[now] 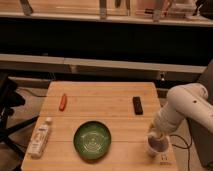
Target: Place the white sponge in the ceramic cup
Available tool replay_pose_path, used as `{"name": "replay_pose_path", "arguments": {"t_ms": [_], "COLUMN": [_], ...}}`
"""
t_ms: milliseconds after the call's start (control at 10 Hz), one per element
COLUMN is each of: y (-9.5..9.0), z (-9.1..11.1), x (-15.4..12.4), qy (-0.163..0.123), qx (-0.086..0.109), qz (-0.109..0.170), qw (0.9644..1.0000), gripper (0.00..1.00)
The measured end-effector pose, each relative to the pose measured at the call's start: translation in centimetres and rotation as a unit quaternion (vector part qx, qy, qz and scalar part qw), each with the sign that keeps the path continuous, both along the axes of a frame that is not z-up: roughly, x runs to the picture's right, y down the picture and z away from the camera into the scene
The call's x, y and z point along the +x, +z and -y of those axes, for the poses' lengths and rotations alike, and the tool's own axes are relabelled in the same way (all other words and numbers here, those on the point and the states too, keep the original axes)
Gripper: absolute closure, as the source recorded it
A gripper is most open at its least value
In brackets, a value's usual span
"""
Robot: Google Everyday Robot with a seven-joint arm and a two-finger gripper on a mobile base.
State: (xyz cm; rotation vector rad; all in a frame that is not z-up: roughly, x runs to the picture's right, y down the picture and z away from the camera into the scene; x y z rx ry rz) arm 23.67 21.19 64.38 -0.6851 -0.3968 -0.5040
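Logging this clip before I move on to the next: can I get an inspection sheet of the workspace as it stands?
Surface: wooden table, bare wood between the items.
Job's things: ceramic cup at the table's front right corner; white sponge not seen on its own, possibly hidden at the gripper.
Clutter: green bowl front centre; white bottle lying front left; red object back left; black object back right.
Grippers: gripper right above the cup, close to its rim.
Cables: dark cable on the floor right of the table.
Surroundings: dark chair at left; long shelves behind.
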Motion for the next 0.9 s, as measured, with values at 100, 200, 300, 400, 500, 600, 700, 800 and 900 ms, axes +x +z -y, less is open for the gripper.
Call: {"name": "replay_pose_path", "arguments": {"t_ms": [100,200,300,400,500,600,700,800,900], "y": [0.03,0.04,0.01,-0.03,-0.05,-0.07,-0.09,-0.08,-0.09], "z": [-0.03,-0.12,-0.18,-0.25,-0.29,-0.31,-0.34,-0.37,-0.37], "x": [0.11,0.22,0.34,0.44,0.44,0.47,0.54,0.56,0.56], "qy": [0.000,0.000,0.000,0.000,0.000,-0.001,-0.001,-0.002,-0.002], "qx": [0.000,-0.001,-0.002,-0.002,-0.003,-0.003,-0.004,-0.004,-0.005], "qz": [0.000,0.000,0.000,-0.001,0.000,0.000,0.000,0.000,0.001], "qw": [1.0000,1.0000,1.0000,1.0000,1.0000,1.0000,1.0000,1.0000,1.0000], "gripper": [0.77,0.67,0.55,0.48,0.36,0.28,0.26,0.28,0.27]}}
